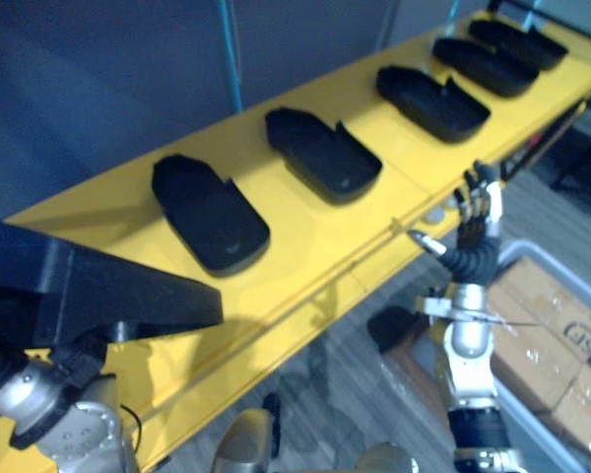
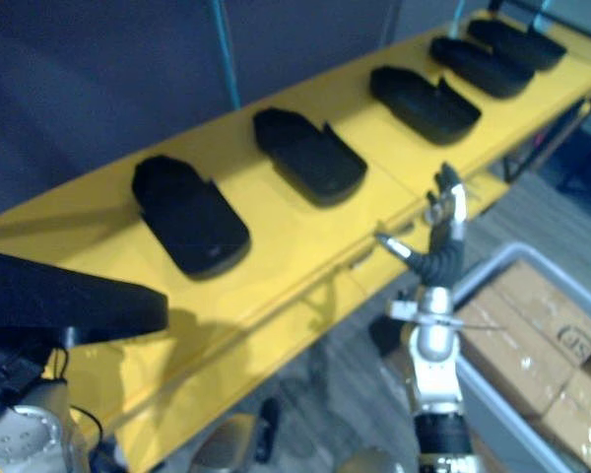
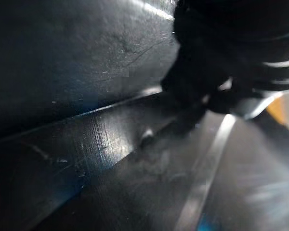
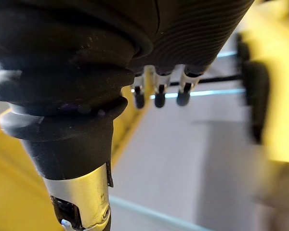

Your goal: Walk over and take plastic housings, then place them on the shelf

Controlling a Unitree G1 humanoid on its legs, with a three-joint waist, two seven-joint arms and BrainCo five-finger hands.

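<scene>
Long yellow shelf top (image 1: 305,256) runs diagonally from near left to far right, w/ a dark blue-grey wall (image 1: 98,79) behind it.

Big black plastic housing (image 1: 89,286) sits at near left, over the near end of the shelf, right above the left arm's wrist. In the left wrist view its scuffed black surface is pressed up close to the left hand (image 3: 241,43). Fingers are out of both eye views, but they're closed and grip the housing.

Five more black plastic housings lie in a row on the shelf, apart from each other, open sides up: nearest (image 1: 212,212), 2nd (image 1: 325,156), 3rd (image 1: 433,101), 4th (image 1: 485,64), farthest (image 1: 520,41). The last two lie close together.

Grey plastic bin (image 2: 502,258) stands on the grey plank floor (image 1: 355,365) at near right, below the shelf's front edge, w/ brown cardboard boxes (image 1: 557,325) packed inside.

Right hand (image 1: 478,212) is raised upright just in front of the shelf's front edge, about level w/ the 3rd housing. Fingers (image 4: 159,96) are straight and spread, holding nothing, touching no housing.
</scene>
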